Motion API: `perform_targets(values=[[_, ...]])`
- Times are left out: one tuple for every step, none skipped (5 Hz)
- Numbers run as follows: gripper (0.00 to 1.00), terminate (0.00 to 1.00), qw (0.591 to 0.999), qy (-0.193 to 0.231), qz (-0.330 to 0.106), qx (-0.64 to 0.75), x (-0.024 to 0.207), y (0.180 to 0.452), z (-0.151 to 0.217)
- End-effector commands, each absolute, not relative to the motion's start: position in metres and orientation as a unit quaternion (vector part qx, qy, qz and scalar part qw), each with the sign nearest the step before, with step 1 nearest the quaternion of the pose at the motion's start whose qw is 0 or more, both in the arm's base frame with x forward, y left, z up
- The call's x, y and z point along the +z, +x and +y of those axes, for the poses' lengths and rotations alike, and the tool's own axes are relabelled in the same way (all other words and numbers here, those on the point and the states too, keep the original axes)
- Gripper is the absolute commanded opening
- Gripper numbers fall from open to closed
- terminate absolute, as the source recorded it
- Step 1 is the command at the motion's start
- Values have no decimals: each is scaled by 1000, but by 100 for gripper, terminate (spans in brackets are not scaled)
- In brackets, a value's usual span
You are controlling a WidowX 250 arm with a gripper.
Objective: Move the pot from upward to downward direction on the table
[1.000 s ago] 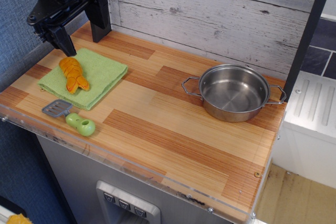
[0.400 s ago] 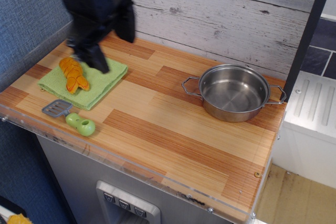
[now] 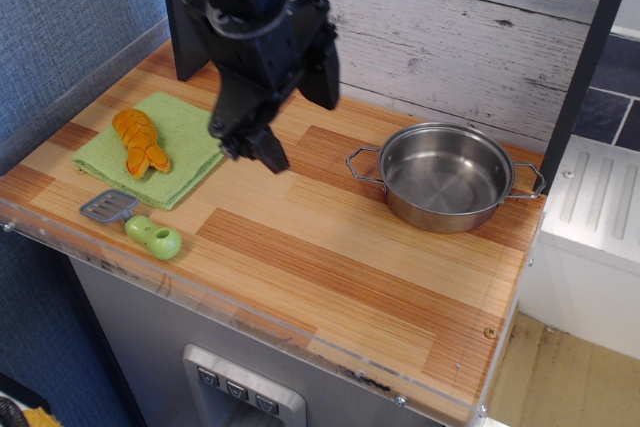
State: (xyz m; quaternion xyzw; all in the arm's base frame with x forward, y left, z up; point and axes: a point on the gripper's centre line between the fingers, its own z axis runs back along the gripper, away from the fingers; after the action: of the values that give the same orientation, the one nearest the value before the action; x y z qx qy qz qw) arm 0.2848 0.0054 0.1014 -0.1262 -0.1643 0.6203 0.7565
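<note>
The shiny steel pot (image 3: 447, 175) stands upright and empty at the back right of the striped wooden table (image 3: 330, 267), its two wire loop handles pointing left and right. My black gripper (image 3: 295, 127) hangs above the table's back middle, between the green cloth and the pot, and left of the pot's near handle by a clear gap. Its two fingers (image 3: 266, 152) are spread apart, open, with nothing between them.
A green cloth (image 3: 185, 142) with an orange toy (image 3: 140, 141) on it lies at the left. In front of it is a small spatula with a green handle (image 3: 152, 236). A white plank wall runs behind, a black post (image 3: 585, 57) and a white ribbed surface (image 3: 600, 202) stand right.
My gripper has swept from the back left corner, over the green cloth, rightward toward the middle of the table. The pot and the other things have not moved.
</note>
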Motion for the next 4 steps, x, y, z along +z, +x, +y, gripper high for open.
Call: perform_targets(values=[[100, 0, 782, -130, -164, 587, 85, 312, -31], [100, 0, 804, -110, -161, 561, 72, 319, -44], [100, 0, 812, -100, -151, 555, 56, 325, -51], [100, 0, 825, -91, -139, 540, 39, 330, -55]])
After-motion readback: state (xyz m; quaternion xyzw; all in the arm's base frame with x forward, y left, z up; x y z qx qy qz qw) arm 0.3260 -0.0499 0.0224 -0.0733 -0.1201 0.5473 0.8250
